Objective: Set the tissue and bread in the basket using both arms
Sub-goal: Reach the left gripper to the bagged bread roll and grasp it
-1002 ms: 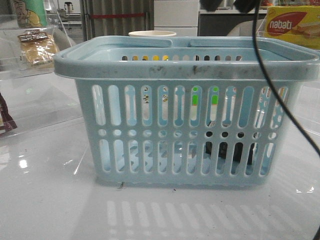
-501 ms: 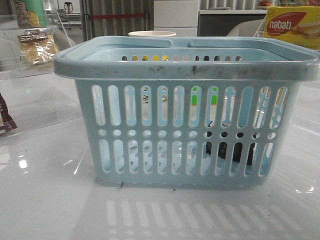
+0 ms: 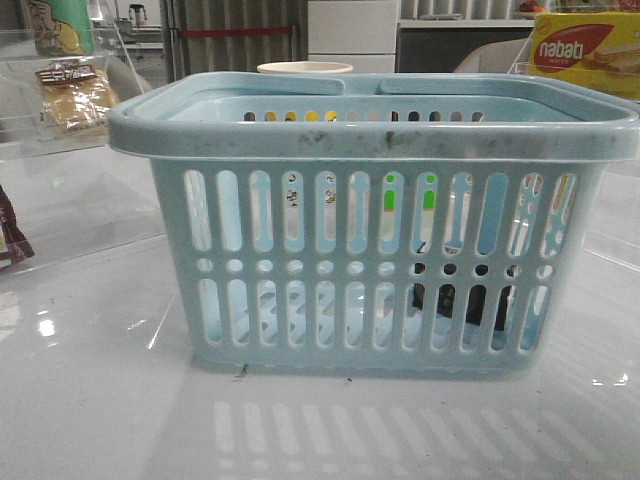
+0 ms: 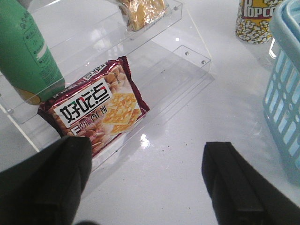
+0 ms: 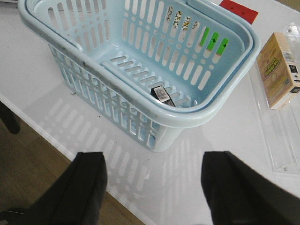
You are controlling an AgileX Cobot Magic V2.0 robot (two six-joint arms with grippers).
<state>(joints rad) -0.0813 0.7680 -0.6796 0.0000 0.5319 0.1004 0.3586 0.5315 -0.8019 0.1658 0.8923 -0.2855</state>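
Tissue (image 5: 163, 95) is lying on the floor of the basket (image 3: 370, 135), near one corner, showing as a dark block through the front slots. Bread (image 3: 75, 98) is sitting on the clear acrylic shelf (image 3: 60, 150) at far left, well apart from the basket. Left gripper (image 4: 145, 183) and right gripper (image 5: 152, 187) are both hanging wide apart, holding nothing.

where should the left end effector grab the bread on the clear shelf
Likely across the bread at mid-packet, over its narrow width, coming from above and the open front: it lies on the upper tier of the clear shelf. The left end effector is open.
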